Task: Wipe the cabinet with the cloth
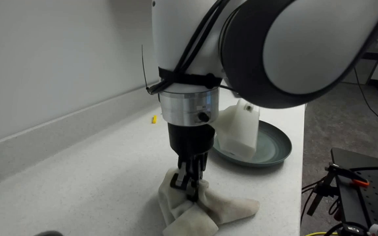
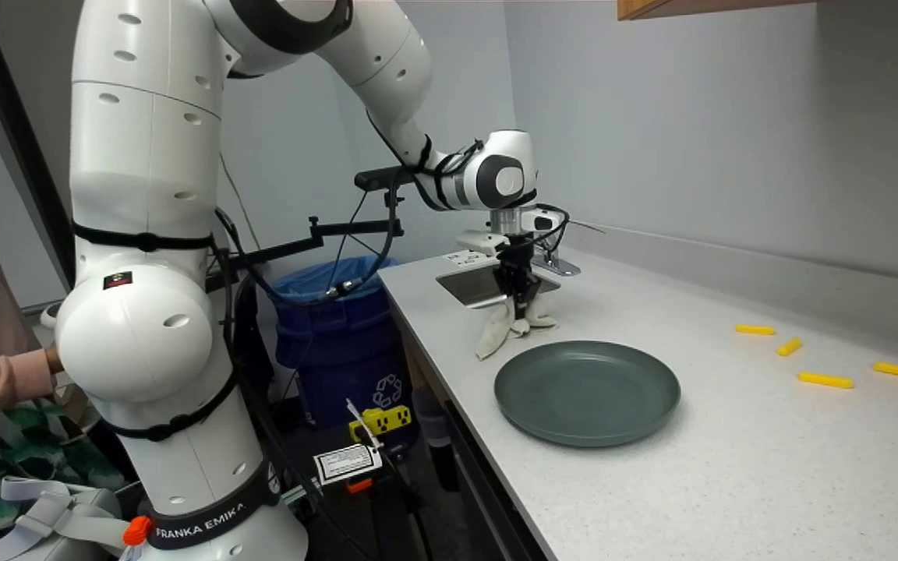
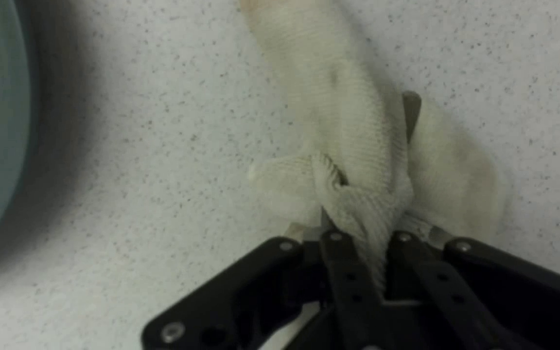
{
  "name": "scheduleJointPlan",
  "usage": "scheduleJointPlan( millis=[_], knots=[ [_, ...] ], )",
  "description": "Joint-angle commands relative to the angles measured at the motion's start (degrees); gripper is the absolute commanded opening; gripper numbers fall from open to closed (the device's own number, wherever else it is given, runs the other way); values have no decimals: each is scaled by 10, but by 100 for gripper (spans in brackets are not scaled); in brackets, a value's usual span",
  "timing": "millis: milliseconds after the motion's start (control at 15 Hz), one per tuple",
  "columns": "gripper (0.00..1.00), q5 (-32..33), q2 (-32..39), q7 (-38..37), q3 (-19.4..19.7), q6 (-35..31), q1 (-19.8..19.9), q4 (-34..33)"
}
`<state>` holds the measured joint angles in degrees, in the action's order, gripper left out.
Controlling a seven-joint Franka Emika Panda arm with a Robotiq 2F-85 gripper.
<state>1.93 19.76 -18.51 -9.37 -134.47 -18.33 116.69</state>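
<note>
The cloth [image 3: 358,116] lies bunched on the counter [image 2: 745,475] under your gripper [image 1: 193,196], clamped in its fingers.
Your closest obstacle is the grey-green plate [image 2: 588,393], in front of the gripper in an exterior view, a strip of counter parting it from the cloth; there too, a sink [image 2: 468,287] lies behind the gripper, a blue bin [image 2: 340,351] stands to its left, and four yellow sticks [image 2: 825,380] lie well off to its right.
</note>
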Motion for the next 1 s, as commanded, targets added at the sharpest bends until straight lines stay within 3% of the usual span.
scheduleJointPlan(
  millis=[0, 400, 733, 867, 933],
  knots=[
    [0, 4, -74, 17, 0, 46, 12, 26],
    [2, 28, -212, 52, 2, 177, 41, 53],
    [2, 44, -329, 95, 22, 274, 90, 63],
    [2, 41, -359, 109, 33, 301, 107, 58],
    [2, 35, -316, 90, 20, 284, 102, 40]
  ],
)
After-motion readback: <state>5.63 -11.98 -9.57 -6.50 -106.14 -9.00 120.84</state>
